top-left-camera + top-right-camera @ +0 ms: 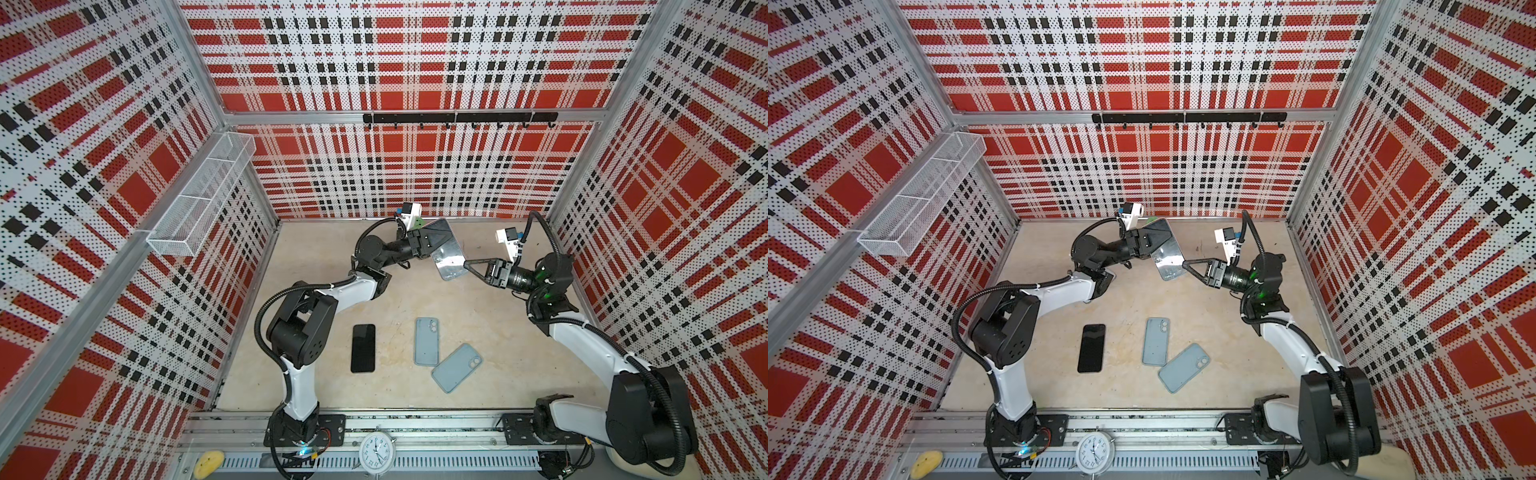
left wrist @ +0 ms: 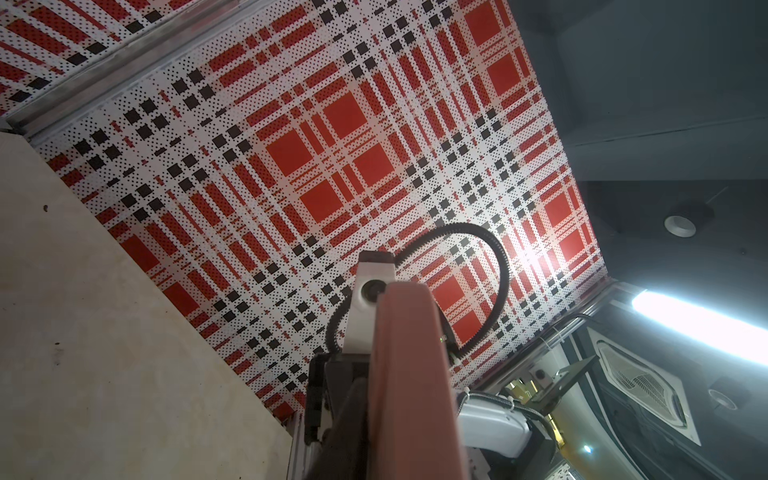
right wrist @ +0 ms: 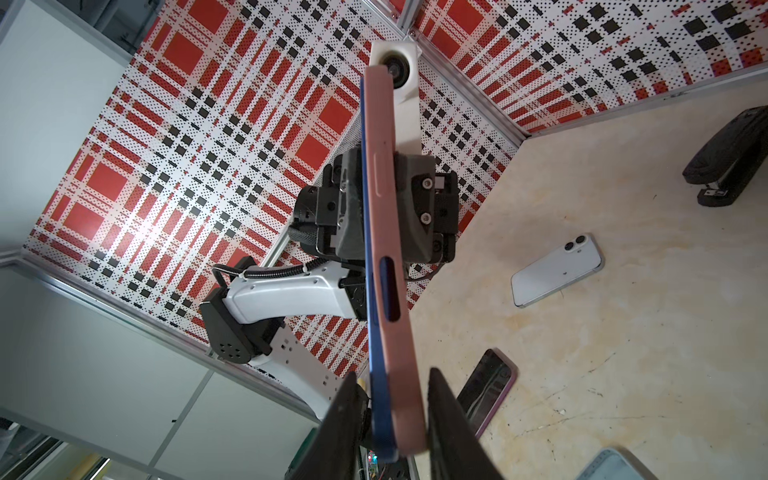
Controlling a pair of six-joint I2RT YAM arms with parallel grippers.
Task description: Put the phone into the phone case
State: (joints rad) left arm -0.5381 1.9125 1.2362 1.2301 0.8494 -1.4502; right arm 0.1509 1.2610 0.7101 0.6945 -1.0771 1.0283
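A blue phone (image 3: pixel 368 291) sits in a pink phone case (image 3: pixel 388 232), and both are held in the air near the back of the table. Its glossy screen (image 1: pixel 446 251) faces up in both top views. My left gripper (image 1: pixel 434 243) is shut on the far half of one long side, with a finger on each face. My right gripper (image 3: pixel 392 374) is closing on the near corner; its tip (image 1: pixel 1185 264) meets the phone's opposite edge. Seen edge-on in the right wrist view, the blue rim stands slightly proud of the case. In the left wrist view only the case's pink edge (image 2: pixel 409 374) shows.
On the table in front lie a black phone (image 1: pixel 363 348) and two light blue cases (image 1: pixel 427 341) (image 1: pixel 456 368). The right wrist view also shows a white phone (image 3: pixel 557 270) lying back up and a black stapler (image 3: pixel 727 158). A wire basket (image 1: pixel 199 195) hangs on the left wall.
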